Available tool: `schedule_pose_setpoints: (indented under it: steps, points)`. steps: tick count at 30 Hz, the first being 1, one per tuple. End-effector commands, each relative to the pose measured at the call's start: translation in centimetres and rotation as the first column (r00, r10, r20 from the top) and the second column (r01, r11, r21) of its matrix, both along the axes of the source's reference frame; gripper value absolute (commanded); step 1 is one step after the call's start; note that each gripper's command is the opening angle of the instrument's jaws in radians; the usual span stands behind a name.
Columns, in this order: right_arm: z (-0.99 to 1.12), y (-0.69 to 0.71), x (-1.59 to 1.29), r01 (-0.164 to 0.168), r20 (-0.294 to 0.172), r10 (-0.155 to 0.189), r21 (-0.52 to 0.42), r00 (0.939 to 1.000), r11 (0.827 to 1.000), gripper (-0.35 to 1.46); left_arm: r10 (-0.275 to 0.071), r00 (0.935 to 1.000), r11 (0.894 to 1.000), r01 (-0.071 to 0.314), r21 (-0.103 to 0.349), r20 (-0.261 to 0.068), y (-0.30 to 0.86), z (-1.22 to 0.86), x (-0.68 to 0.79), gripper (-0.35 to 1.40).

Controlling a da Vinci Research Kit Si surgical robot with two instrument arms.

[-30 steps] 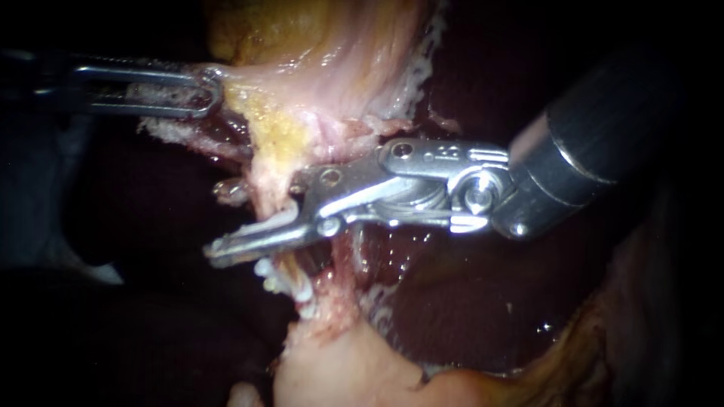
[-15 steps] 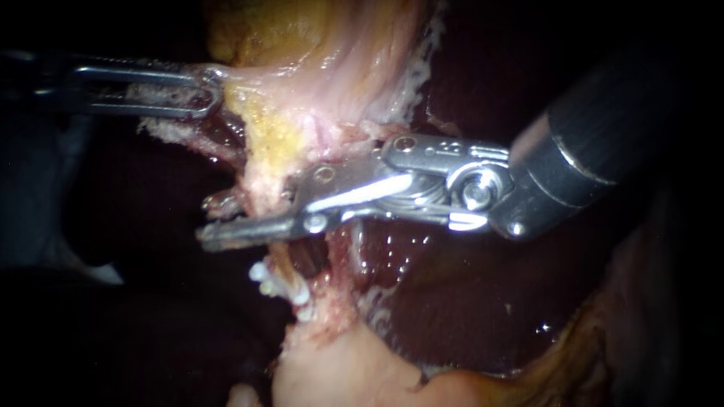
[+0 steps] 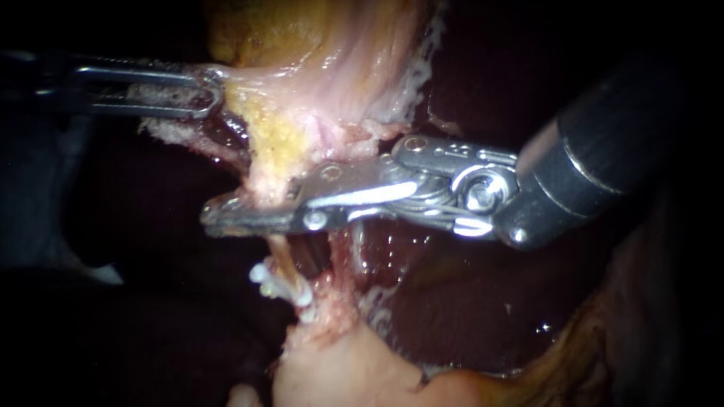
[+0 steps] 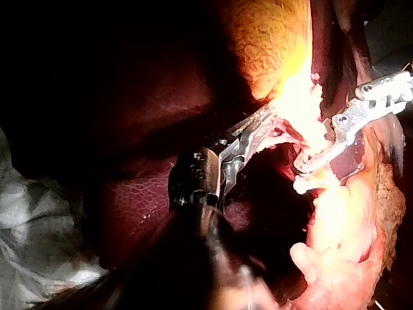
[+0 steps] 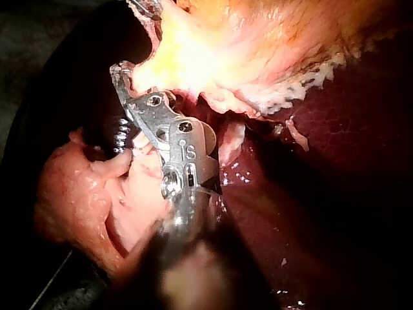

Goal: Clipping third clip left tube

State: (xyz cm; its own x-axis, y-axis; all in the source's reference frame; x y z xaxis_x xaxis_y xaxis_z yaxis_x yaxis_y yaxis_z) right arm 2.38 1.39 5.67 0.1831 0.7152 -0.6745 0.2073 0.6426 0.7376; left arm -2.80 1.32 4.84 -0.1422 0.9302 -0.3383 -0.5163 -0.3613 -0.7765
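Observation:
My right instrument [image 3: 219, 216] comes in from the right, its jaws closed across the left tube [image 3: 280, 254], which runs down from the gallbladder [image 3: 324, 45]. Both jaws press the pale tube from two sides. Just below them, white clips [image 3: 283, 286] sit on the same tube. My left instrument [image 3: 205, 92] comes in from the upper left with its jaws shut on the gallbladder's edge, holding it taut. In the right wrist view the jaws [image 5: 124, 76] clamp the pale tissue, with the clips [image 5: 121, 132] beside them. The left wrist view shows my left instrument [image 4: 271, 126] gripping bright tissue.
Dark red liver [image 3: 437, 294] lies behind and to the right of the tubes. A second strand, the right tube [image 3: 341, 260], runs beside the clamped one. A pale lump of tissue [image 3: 339, 373] lies at the lower end of the tubes.
My right instrument's jaws, wide open around the left tube a second ago, have closed onto it above the white clips. The left instrument has held still.

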Motion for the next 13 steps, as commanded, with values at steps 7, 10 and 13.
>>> schedule_pose_setpoints:
  steps: [7, 10, 13]
  points:
    - [0.02, 0.01, -0.02, 0.000, 0.000, 0.000, 0.000, 1.0000, 1.000, -0.35, -0.001, 1.0000, 1.000, 0.001, 0.000, -0.001, 0.00, 0.00, -0.01, -0.35]
    - [0.02, 0.02, -0.02, 0.000, 0.000, 0.000, 0.001, 1.0000, 1.000, -0.35, -0.001, 1.0000, 1.000, 0.001, 0.000, -0.001, 0.00, 0.01, -0.02, -0.35]
    - [0.02, 0.02, -0.02, 0.000, 0.000, 0.000, 0.001, 1.0000, 1.000, -0.35, 0.001, 1.0000, 1.000, -0.001, 0.001, 0.000, -0.01, 0.01, -0.02, -0.35]
